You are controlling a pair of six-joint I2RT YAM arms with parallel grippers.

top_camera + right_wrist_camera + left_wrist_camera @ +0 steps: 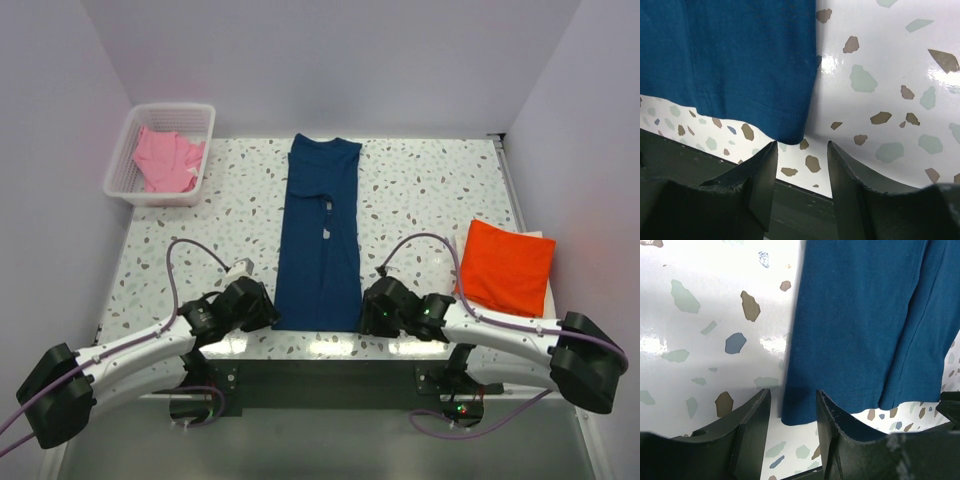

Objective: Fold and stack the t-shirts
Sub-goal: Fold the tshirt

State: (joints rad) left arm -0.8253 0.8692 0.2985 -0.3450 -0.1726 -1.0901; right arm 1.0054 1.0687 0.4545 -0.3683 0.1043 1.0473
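Navy t-shirt [320,235] lies as a long narrow strip running away from both grippers, its near hem just ahead of their fingertips. We see the left gripper [792,402] with jaws apart and empty, the hem's left corner at its gap. The right gripper [801,150] is likewise parted and empty, just short of the right corner. We judge the crosswise fold is in hand. Each gripper must next pinch its corner, probably several layers thick though the view is tight, and carry it forward evenly. Outboard of the right gripper sits the orange t-shirt [507,265], folded.
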